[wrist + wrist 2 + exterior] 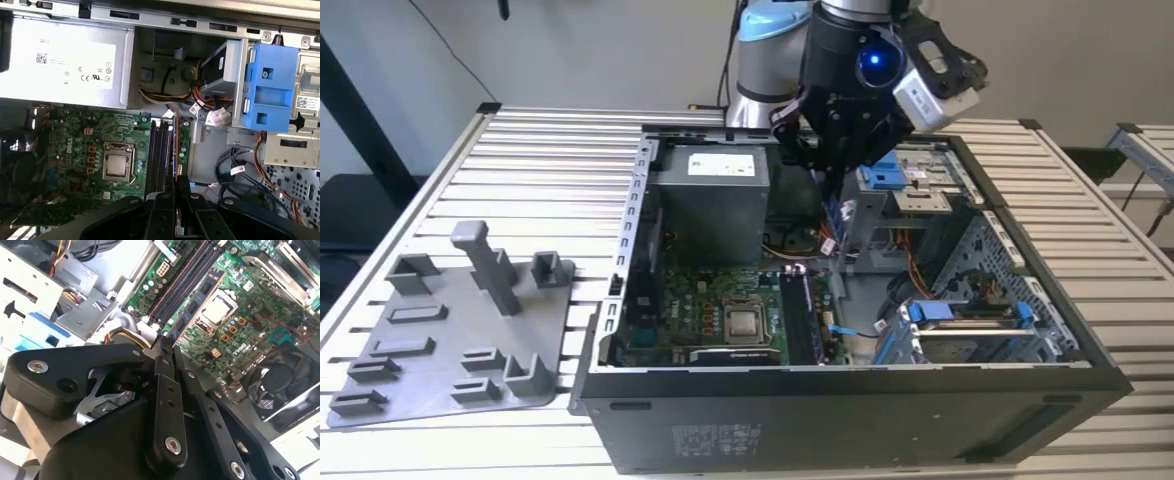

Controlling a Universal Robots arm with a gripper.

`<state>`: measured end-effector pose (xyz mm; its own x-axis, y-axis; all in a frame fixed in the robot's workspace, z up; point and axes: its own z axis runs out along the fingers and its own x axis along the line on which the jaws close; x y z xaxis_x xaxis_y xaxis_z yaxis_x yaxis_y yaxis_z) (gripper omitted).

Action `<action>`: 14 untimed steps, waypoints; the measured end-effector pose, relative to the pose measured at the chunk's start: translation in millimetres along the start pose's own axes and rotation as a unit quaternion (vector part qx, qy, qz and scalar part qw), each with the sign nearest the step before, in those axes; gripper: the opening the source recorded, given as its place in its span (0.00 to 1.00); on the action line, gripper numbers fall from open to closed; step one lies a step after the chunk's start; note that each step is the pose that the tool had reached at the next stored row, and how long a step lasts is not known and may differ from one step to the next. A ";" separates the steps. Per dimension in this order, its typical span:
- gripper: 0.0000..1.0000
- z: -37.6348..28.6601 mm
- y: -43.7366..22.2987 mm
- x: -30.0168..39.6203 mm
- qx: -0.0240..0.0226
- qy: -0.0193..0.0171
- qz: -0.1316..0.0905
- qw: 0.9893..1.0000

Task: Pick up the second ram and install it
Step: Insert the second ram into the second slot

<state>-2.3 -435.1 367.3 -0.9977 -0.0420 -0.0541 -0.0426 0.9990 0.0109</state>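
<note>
Overhead, the gripper (834, 150) hung inside the open computer case (854, 385), its jaws closed on the memory stick (194, 310), which reached from the fingertips (164, 347) down toward the motherboard (85, 145). Seen in the first wrist view, the stick (175, 145) stood on edge just beyond the jaws, beside the black memory slots (159, 155). The power supply (65, 62) and blue drive clip (267, 90) flanked the gap.
</note>
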 end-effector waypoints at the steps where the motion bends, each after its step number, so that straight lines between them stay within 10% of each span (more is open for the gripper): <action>1: 0.14 0.5 0.0 0.0 0.001 0.000 0.009 1.000; 14: 0.14 11.5 -0.2 -0.8 0.002 0.007 0.058 0.998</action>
<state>-0.8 -435.1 355.9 -0.9966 0.0731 -0.0391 0.0727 0.9973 0.0116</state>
